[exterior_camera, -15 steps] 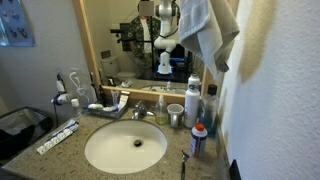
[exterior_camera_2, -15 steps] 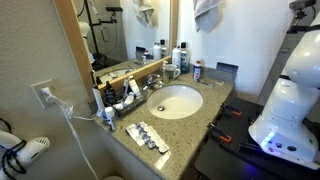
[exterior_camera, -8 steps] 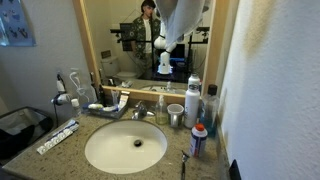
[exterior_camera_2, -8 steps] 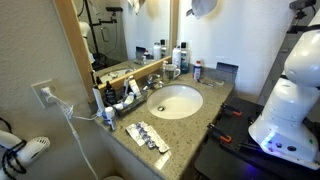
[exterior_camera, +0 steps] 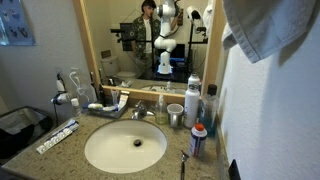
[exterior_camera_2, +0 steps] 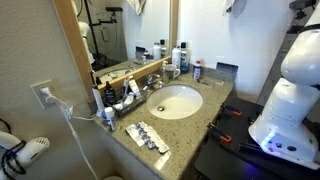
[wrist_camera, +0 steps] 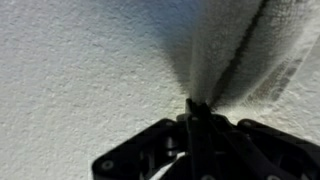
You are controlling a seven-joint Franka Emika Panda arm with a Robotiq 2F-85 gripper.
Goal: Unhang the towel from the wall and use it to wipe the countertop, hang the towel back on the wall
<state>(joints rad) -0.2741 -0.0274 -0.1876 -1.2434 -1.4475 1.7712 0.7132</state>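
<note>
one towel (exterior_camera: pixel 265 30) hangs bunched in the upper right of the frame, up by the white wall (wrist_camera: pixel 80 60). wrist view shows the jaws clamped on a pinch of it. counter (exterior_camera: pixel 75 150) sits well below.

In both exterior views the towel (exterior_camera: pixel 265 30) (exterior_camera_2: pixel 235 5) is cut by the top edge, what holds it out of sight. In the wrist view the towel (wrist_camera: pixel 245 45) is a blur, and the gripper (wrist_camera: pixel 196 110) runs off the bottom edge. Bottles (exterior_camera: pixel 193 95) along the countertop's (exterior_camera: pixel 70 158) back edge are too small to read.
</note>
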